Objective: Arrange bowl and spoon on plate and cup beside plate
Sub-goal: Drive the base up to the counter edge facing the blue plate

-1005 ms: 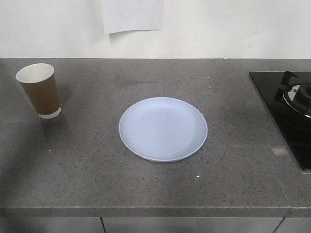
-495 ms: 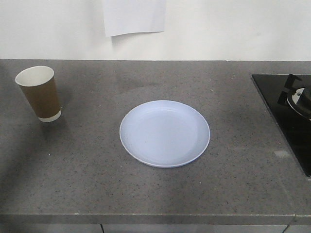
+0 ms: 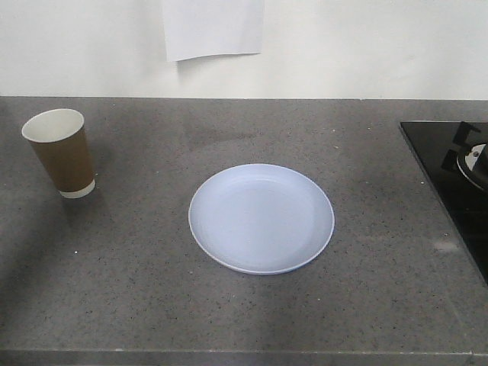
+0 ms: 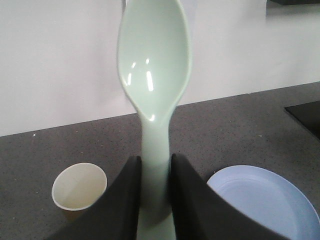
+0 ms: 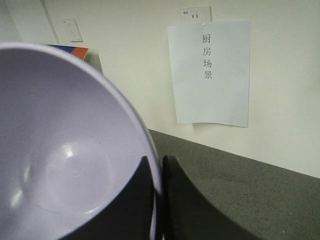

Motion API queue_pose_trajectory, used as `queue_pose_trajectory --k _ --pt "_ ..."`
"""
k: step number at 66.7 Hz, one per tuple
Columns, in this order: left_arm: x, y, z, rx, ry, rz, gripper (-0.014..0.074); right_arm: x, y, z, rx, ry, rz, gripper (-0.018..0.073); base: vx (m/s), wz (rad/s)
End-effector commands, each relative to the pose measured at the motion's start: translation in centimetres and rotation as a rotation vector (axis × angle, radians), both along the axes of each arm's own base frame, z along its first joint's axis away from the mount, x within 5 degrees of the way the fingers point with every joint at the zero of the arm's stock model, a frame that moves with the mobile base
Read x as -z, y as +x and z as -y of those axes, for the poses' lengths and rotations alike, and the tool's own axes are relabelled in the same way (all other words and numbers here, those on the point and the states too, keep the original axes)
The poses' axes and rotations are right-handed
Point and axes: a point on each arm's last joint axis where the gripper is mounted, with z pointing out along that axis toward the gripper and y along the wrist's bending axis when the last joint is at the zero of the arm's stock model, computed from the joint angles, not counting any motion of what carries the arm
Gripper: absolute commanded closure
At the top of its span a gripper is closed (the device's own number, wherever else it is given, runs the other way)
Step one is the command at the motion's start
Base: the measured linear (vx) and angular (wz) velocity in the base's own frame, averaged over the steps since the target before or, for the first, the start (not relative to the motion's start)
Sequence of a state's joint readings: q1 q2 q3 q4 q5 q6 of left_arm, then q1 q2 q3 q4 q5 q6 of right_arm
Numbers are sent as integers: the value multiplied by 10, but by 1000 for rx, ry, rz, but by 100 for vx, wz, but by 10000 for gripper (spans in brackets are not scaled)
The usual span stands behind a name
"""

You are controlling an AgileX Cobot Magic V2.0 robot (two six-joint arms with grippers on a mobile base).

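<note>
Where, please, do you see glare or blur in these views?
Left wrist view: bright glints on the spoon. Right wrist view: faint highlights inside the close, slightly soft bowl. Front view: even light, soft shadow by the cup.

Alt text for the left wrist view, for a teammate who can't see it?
The left gripper is shut on the handle of the mint-green spoon, held upright with its head on top. Behind, on the grey counter, the cup sits left and the plate right.

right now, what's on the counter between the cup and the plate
Nothing: the front view shows only bare grey countertop between the cup and the plate.
</note>
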State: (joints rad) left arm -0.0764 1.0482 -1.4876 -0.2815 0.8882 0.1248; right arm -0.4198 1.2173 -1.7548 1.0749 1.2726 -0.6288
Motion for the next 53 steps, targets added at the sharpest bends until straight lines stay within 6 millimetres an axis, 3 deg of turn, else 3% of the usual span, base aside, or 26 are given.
queue_pose_trajectory --k 1,53 --pt "-14 -5 1 -1 -33 91 602 -12 -12 -8 -38 19 60 566 3 1" --pt "-14 -5 1 -1 -33 91 602 -12 -12 -8 -38 19 60 566 3 -1"
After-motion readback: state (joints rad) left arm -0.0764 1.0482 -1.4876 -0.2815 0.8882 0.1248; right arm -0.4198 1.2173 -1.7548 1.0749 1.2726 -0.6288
